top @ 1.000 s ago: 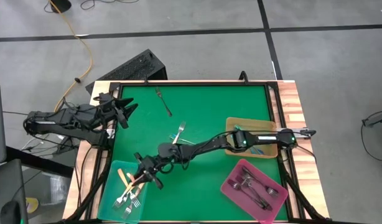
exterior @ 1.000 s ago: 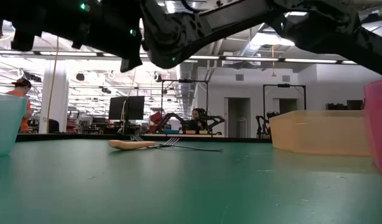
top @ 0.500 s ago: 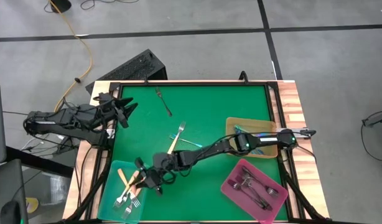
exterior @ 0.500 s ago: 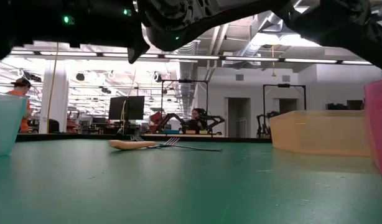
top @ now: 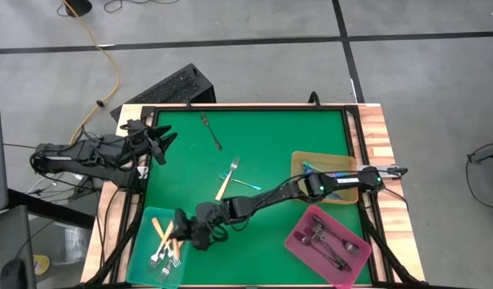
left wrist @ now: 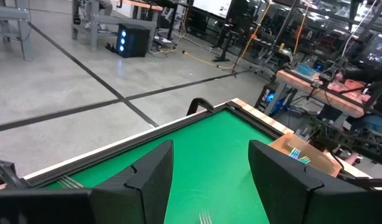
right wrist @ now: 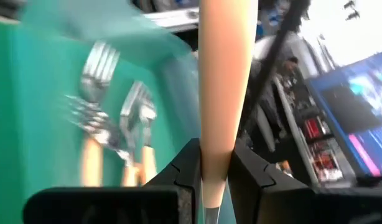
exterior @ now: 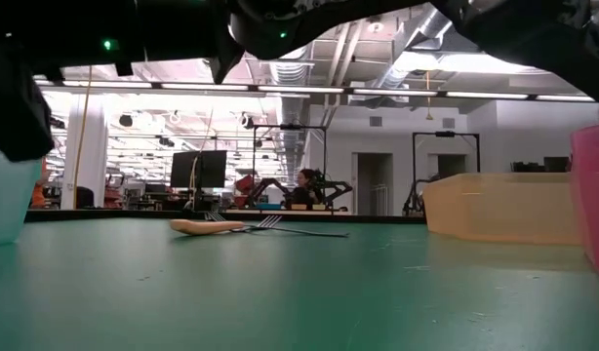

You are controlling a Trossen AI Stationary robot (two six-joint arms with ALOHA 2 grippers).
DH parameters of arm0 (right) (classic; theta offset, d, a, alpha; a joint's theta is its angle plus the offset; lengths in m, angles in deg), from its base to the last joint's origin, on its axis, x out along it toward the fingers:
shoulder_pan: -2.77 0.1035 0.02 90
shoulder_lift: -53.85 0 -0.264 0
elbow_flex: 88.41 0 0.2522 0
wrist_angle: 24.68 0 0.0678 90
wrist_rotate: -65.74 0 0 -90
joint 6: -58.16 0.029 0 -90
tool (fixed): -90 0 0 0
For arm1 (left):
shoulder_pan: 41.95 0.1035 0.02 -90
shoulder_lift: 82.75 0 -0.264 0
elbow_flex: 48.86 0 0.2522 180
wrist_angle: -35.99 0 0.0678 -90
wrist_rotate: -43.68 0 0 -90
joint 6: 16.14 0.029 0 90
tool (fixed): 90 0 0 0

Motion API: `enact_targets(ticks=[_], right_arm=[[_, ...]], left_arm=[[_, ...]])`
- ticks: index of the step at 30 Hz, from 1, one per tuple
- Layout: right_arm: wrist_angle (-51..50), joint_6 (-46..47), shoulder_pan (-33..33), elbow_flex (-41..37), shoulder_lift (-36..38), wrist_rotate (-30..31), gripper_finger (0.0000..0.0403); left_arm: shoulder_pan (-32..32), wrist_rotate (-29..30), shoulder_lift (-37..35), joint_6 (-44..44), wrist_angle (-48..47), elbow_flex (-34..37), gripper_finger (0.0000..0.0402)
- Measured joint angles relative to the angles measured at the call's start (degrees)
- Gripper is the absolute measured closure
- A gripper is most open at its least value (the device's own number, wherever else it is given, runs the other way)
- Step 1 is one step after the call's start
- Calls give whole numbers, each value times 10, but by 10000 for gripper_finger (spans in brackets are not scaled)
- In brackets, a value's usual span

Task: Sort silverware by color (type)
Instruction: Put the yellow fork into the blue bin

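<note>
A: Where's the R end effector (top: 181, 234) seen?

B: Over the teal tray (top: 147, 241) at the near-left corner of the green counter (top: 270, 144). It's clamped on a cream-handled fork (right wrist: 223, 87), handle smooth & rounded, pinched betw. the dark fingers (right wrist: 185, 171) in the wrist view.

A: What's in that tray?

B: Several cream-handled forks (top: 162, 245) w/ silver tines, lying crossed over each other. Tray wall is thin, translucent plastic.

A: L end effector?

B: L end effector (top: 164, 143) is held at the far-left counter edge, fingers (left wrist: 155, 174) spread apart, nothing betw. them.

A: Anything around the reach?

B: Mid-counter, one cream-handled fork (top: 226, 179) is crossed w/ an iridescent blue fork (top: 242, 183), just beside the R arm. A dark grey fork (top: 210, 131) lies alone near the far edge. Tan tray (top: 299, 160) at right is partly covered by the R arm; blue forks (left wrist: 295, 153) are seen inside. Pink tray (top: 299, 245) at near right holds dark metal forks (top: 331, 245) in a heap.
</note>
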Motion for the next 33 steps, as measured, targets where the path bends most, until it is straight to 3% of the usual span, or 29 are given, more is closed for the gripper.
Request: enact_targets(ticks=[8, 15, 22, 27, 33], right_arm=[[-28, -158, 22, 0, 0, -1, 326], [8, -220, 19, 0, -1, 11, 326], [33, -226, 18, 0, -3, 37, 326], [54, -228, 21, 0, -24, 84, 326], [53, -272, 33, -1, -42, 218, 324]], left_arm=[[0, 0, 0, 0, 0, 0, 210], [0, 1, 0, 0, 0, 0, 210], [0, 2, 0, 0, 0, 0, 210], [0, 7, 1, 0, -2, 0, 210], [0, 16, 1, -5, -17, 1, 210]])
